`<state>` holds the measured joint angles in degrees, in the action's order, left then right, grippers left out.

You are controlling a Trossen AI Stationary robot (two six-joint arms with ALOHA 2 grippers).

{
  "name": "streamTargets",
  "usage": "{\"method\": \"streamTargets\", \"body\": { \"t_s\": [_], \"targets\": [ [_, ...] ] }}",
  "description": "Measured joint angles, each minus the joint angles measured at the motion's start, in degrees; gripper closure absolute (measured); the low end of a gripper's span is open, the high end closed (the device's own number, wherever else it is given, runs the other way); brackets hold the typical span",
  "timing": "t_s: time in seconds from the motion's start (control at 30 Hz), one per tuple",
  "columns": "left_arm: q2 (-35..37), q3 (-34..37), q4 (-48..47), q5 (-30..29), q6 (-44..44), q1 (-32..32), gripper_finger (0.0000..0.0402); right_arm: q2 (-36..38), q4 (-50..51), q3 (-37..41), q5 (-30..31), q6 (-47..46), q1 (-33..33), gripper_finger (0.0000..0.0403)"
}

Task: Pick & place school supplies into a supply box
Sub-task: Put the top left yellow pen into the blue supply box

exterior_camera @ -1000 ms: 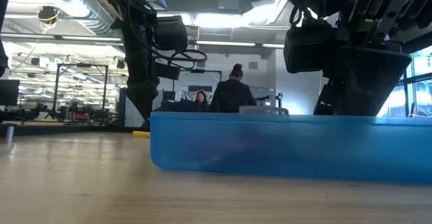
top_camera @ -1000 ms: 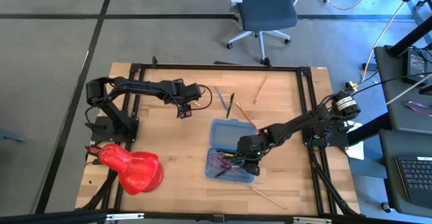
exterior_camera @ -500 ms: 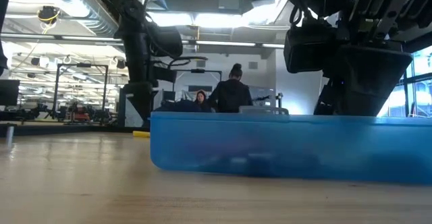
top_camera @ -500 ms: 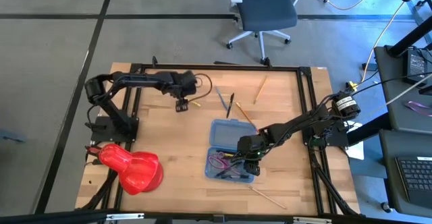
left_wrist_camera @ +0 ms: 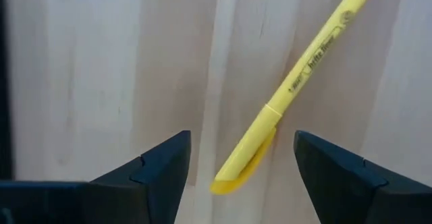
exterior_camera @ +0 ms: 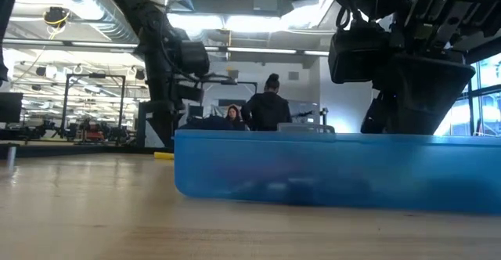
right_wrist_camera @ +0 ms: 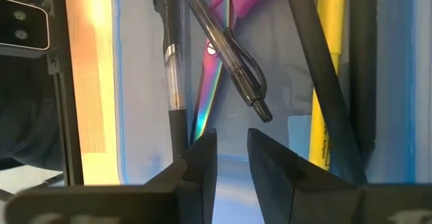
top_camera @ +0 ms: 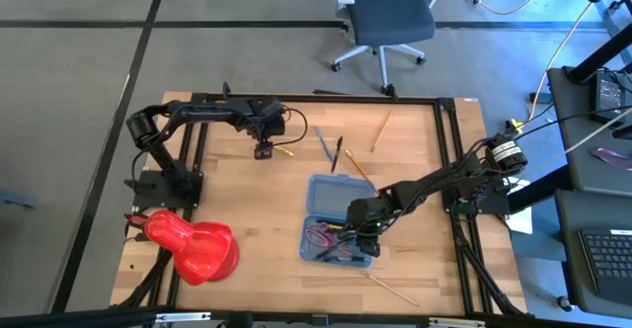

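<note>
School supplies lie partly in and partly around the flat translucent blue plastic supply box point(top_camera: 338, 221), which sits open on the wooden table point(top_camera: 257, 209). Far to the left of the box rests a glossy red blob-shaped object point(top_camera: 191, 246). Nearer, up and to the left of the box, the left gripper point(top_camera: 263, 151) hovers over a yellow highlighter pen point(left_wrist_camera: 290, 92), fingers apart, one on either side of the pen's capped end. Just above the box lie a blue pen point(top_camera: 325, 143), a black pen point(top_camera: 337, 152) and an orange pencil point(top_camera: 359, 169). Inside the box are purple-handled scissors point(right_wrist_camera: 210, 96), two black pens point(right_wrist_camera: 226, 48) and a yellow pen point(right_wrist_camera: 325, 82). At the box's right edge the right gripper point(top_camera: 362, 228) hangs with its fingers almost together, holding nothing. A plain wooden pencil point(top_camera: 392, 288) lies below the box.
</note>
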<state>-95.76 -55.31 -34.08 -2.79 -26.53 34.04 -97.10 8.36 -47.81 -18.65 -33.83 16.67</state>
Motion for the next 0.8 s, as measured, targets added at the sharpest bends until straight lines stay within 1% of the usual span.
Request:
{"method": "streamTargets", "body": {
  "t_s": [0.13,0.27,0.37,0.57,0.67,0.8],
  "targets": [
    [-3.3,0.0,-0.6,-2.0,0.1,0.0,0.0146,0.0,0.1,0.0,0.0,-0.2,0.0,0.0315],
    [-4.8,-0.3,-1.1,-2.0,0.3,0.0,0.0148,0.0,0.3,0.0,0.0,-0.2,0.0,0.0315],
    [-5.2,-0.2,-2.3,-1.7,0.9,-0.1,0.016,0.0,0.4,0.0,-0.8,-0.4,0.0,0.0315],
    [-5.3,-0.2,-3.8,-0.2,5.8,-0.6,0.0212,0.0,0.6,0.0,-1.0,-0.3,0.0,0.0315],
    [-5.3,-0.2,-4.1,0.3,6.5,-1.2,0.0242,0.0,0.9,0.0,-1.2,-0.3,0.0,0.0315],
    [-5.3,-0.1,-4.4,0.2,6.4,-2.1,0.0286,0.0,0.9,0.0,-3.9,-0.4,0.0,0.0315]
  ]
}}
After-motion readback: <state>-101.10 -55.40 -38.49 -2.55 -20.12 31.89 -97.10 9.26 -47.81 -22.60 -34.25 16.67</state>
